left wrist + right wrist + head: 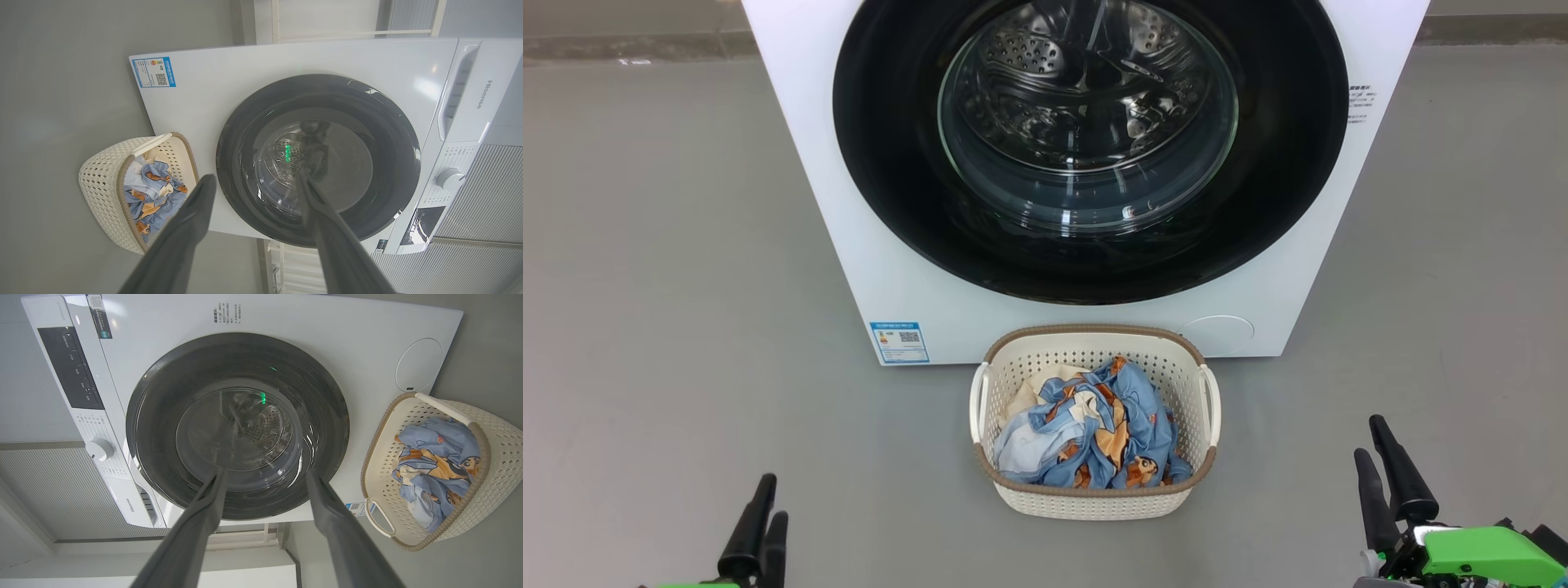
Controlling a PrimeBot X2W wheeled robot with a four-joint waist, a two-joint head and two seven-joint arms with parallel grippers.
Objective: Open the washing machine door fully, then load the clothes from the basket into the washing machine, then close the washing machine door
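Down at the head view's lower corners, the left gripper (772, 500) and right gripper (1370, 437) hang with fingers spread, holding nothing, over a smooth grey floor (670, 245). Between and ahead of them the basket (1094, 331) stands on that floor just before the washing machine (800, 122). Its long axis runs across the white front, and the clothes (1094, 433) are heaped inside. Beyond, the washing machine door (890, 163) sits shut, glass facing the robot. A blue label (899, 341) marks the front's lower left corner.
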